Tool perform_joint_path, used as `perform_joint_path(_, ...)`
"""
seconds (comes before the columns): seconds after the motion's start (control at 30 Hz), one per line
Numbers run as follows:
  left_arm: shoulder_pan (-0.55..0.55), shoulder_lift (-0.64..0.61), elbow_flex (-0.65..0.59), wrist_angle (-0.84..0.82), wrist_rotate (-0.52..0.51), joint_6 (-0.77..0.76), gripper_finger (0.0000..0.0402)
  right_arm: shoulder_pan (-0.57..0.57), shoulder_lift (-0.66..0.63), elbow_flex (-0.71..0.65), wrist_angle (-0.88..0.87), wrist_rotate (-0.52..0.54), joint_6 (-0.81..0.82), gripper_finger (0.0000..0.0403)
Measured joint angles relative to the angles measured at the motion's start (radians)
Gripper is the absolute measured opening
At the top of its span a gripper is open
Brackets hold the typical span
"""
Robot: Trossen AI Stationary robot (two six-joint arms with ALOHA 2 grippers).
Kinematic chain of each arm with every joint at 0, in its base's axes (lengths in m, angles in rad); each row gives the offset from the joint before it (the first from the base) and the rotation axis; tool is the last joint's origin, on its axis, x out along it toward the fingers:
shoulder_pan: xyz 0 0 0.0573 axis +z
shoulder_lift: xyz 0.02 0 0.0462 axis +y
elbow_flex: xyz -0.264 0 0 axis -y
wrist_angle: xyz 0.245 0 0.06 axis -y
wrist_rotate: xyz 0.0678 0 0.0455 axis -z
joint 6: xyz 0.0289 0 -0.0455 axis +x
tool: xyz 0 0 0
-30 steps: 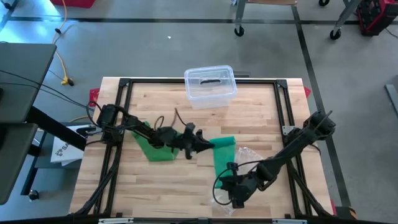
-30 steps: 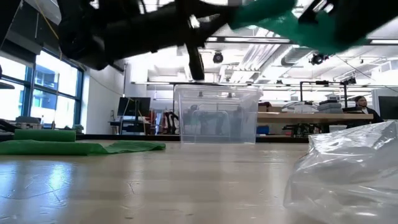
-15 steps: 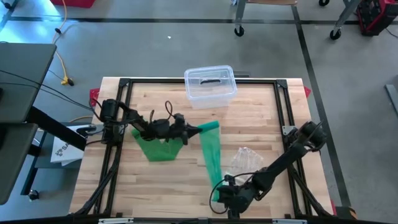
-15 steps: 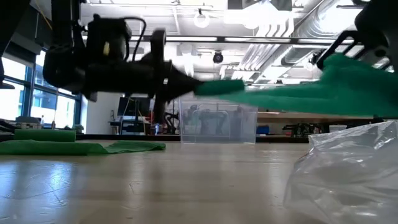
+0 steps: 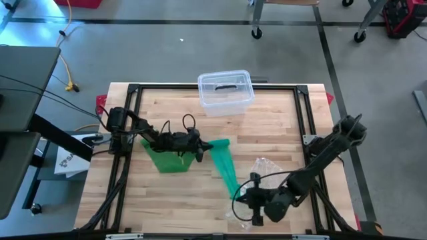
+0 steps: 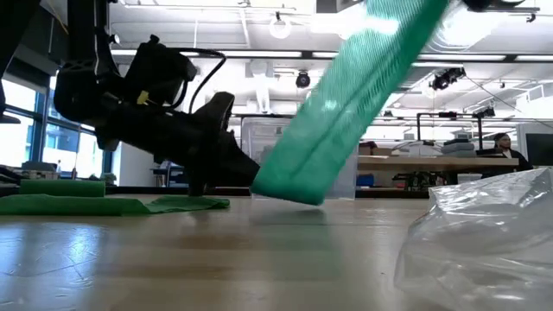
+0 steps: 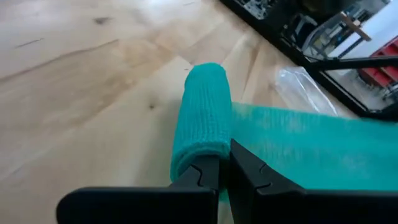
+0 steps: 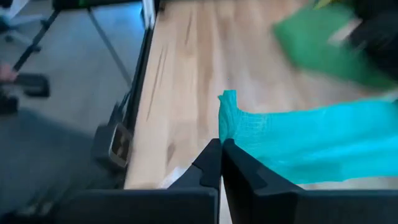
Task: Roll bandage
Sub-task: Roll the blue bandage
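1. Bandage (image 5: 224, 162) stretches as a green strip above the table (image 5: 280, 127) between your two hands, its rolled start at the left end.
2. Left hand (image 7: 219, 167) is clenched on that small roll; right hand (image 8: 220, 153) is clenched on the strip's free end, near the table's front edge.
3. Treat it as light, soft, stretchy weave: it will sag and twist, so keep gentle tension and hold by the edges.
4. Crumpled clear plastic bag (image 5: 261, 168) lies just beside the right arm.
5. More green fabric (image 5: 163, 159) lies under the left arm; whether it joins the strip you cannot tell.
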Motion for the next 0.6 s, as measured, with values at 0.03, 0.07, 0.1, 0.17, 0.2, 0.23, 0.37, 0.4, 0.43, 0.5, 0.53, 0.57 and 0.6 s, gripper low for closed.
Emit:
perform_joint_path(0.03,-0.005,0.000,0.000,0.003,0.001,0.016,0.0003,0.006,-0.015,0.000,0.002,0.038,-0.023,0.0000)
perform_joint_path(0.07,-0.012,0.000,0.000,0.008,0.001,0.028,0.0003,0.012,-0.026,0.000,0.008,0.071,-0.043,0.0000)
perform_joint_path(0.1,-0.019,0.000,0.000,0.018,0.002,0.032,0.0003,0.014,-0.036,0.000,0.015,0.096,-0.063,0.0000)
perform_joint_path(0.17,-0.035,0.000,0.000,0.054,0.003,0.043,0.0003,0.014,-0.049,0.000,0.036,0.120,-0.088,0.0000)
perform_joint_path(0.2,-0.043,0.000,0.001,0.066,0.003,0.057,0.0003,0.014,-0.050,0.001,0.055,0.130,-0.106,0.0000)
perform_joint_path(0.23,-0.051,0.000,0.003,0.068,0.002,0.076,0.0003,0.013,-0.049,0.001,0.070,0.138,-0.119,0.0000)
perform_joint_path(0.37,-0.076,0.000,0.002,0.065,0.003,0.118,0.0003,0.011,-0.029,0.001,0.088,0.139,-0.135,0.0000)
perform_joint_path(0.4,-0.083,0.000,0.003,0.063,0.004,0.118,0.0003,0.008,-0.027,0.001,0.089,0.139,-0.125,0.0000)
perform_joint_path(0.43,-0.090,0.000,0.002,0.058,0.008,0.121,0.0003,0.004,-0.027,0.001,0.089,0.138,-0.116,0.0000)
perform_joint_path(0.5,-0.103,0.000,0.002,0.055,0.024,0.144,0.0003,0.001,-0.027,0.001,0.090,0.138,-0.115,0.0000)
perform_joint_path(0.53,-0.109,0.000,0.002,0.055,0.031,0.155,0.0003,-0.003,-0.027,0.001,0.089,0.140,-0.121,0.0000)
perform_joint_path(0.57,-0.116,0.000,0.002,0.052,0.031,0.160,0.0003,-0.004,-0.027,0.001,0.089,0.144,-0.121,0.0000)
perform_joint_path(0.6,-0.124,0.000,0.002,0.048,0.030,0.161,0.0003,-0.004,-0.027,0.001,0.089,0.150,-0.114,0.0000)
